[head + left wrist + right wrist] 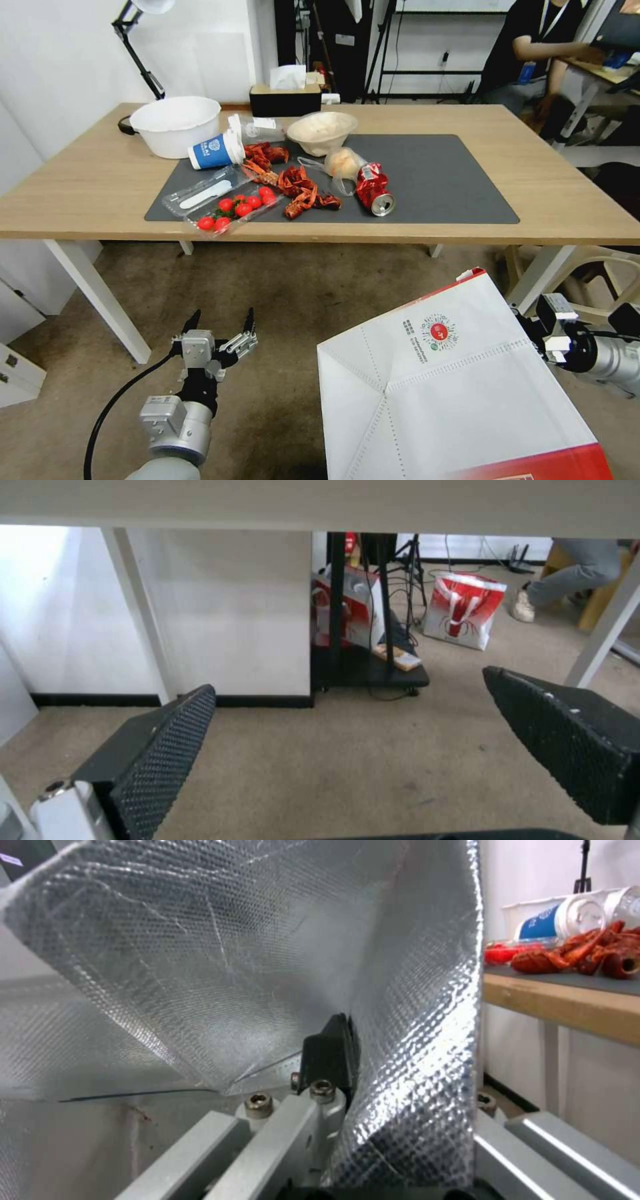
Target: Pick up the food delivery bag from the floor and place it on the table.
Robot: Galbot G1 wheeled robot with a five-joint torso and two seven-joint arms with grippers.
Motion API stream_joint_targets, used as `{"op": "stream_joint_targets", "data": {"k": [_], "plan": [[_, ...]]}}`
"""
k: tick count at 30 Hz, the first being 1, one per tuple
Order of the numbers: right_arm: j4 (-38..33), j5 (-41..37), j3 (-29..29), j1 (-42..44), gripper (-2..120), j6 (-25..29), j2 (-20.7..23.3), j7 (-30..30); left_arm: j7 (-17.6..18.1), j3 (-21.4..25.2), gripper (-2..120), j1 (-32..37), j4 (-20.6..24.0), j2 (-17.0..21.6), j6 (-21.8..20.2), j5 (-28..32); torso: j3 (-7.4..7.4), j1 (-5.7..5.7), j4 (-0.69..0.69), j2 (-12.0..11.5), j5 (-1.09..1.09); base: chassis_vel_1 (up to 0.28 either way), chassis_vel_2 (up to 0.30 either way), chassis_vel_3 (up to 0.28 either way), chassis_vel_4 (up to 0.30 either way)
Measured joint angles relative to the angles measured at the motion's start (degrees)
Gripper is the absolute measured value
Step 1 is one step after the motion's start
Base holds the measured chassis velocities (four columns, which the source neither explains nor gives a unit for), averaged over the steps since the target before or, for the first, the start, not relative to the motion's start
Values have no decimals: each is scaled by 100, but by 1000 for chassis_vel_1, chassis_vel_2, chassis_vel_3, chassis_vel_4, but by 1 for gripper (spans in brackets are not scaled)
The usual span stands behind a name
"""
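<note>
- The bag (460, 393) is held up off the floor (287, 313), tipped on its side, in front of the table (80, 193) and below its top on the robot's right.
- Its white side with the round red logo (439, 331) is turned up toward the head camera.
- The right gripper (533, 333) is placed at the bag's right edge, closed on the bag's wall.
- In the right wrist view, one black finger (330, 1050) is seen pressed against the silver foil lining (233, 965), with the wall pinched at the jaws.
- The left gripper (223, 327) is held low over the floor on the robot's left, near the table's front edge, spread wide and holding nothing.
- In the left wrist view its two black pads (167, 745) are seen well apart, with bare floor between them.
- On the table's dark mat (447, 180) are seen a crushed red can (375, 190), crayfish shells (297, 187), a tray of tomatoes (233, 208), a blue-and-white cup (215, 151) and a bowl (175, 125).
</note>
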State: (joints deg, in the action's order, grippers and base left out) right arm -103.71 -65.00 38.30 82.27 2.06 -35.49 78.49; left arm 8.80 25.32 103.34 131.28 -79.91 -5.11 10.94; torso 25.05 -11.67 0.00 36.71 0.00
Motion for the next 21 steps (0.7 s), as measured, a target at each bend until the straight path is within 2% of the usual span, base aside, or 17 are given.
{"op": "stream_joint_targets", "data": {"k": [19,21], "plan": [[-14,0,10,1,0,0,6,0,-37,-3,100,14,0,0,0,-7,78,-46,0,124,0,0,0,0,0],[-22,0,18,9,0,1,7,1,-40,-17,100,14,0,0,0,-12,133,-82,0,214,0,0,0,0,0]]}}
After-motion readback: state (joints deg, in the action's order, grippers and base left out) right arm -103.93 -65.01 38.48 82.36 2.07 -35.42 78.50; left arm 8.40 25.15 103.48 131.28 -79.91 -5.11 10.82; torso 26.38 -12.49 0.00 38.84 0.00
